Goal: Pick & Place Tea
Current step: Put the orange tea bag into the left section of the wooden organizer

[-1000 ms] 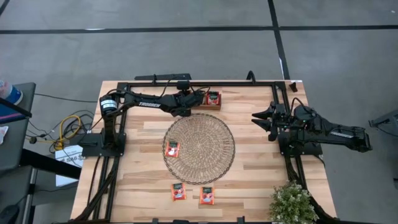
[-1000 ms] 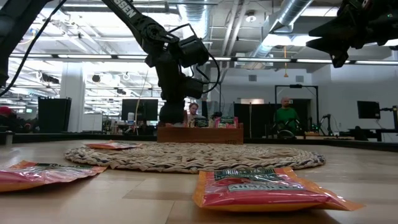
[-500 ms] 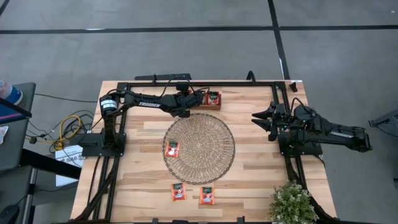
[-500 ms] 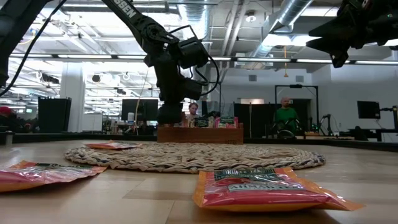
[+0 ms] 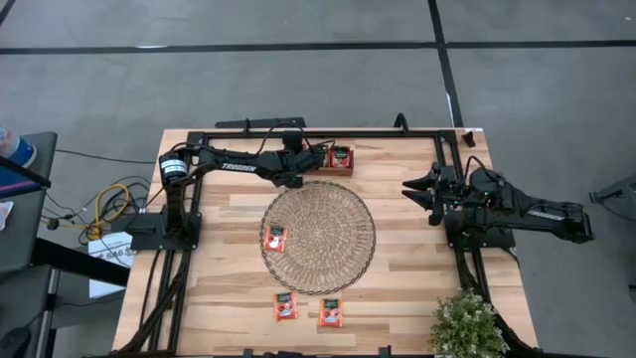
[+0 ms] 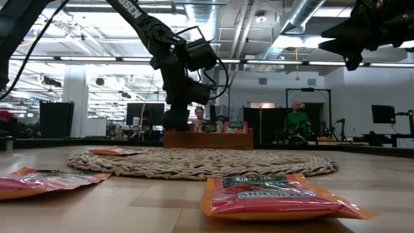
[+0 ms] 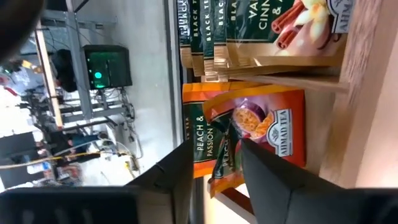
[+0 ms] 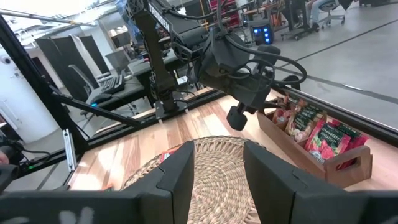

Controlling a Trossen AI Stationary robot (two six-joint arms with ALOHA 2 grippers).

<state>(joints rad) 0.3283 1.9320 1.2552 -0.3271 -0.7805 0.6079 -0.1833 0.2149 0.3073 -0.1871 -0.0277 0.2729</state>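
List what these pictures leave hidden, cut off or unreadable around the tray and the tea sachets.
- Brown wooden compartment tray, high view: the left gripper covers its left end.
- Orange peach sachet, left wrist view: whether the open fingers touch it is unclear.
- Red-orange sachet, low view: cut off by the frame edge.
- Round woven mat, right wrist view: partly behind the waiting right gripper.

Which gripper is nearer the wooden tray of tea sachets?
Left. The left gripper is at the wooden tray; the right gripper waits well off to the tray's side, beyond the mat.
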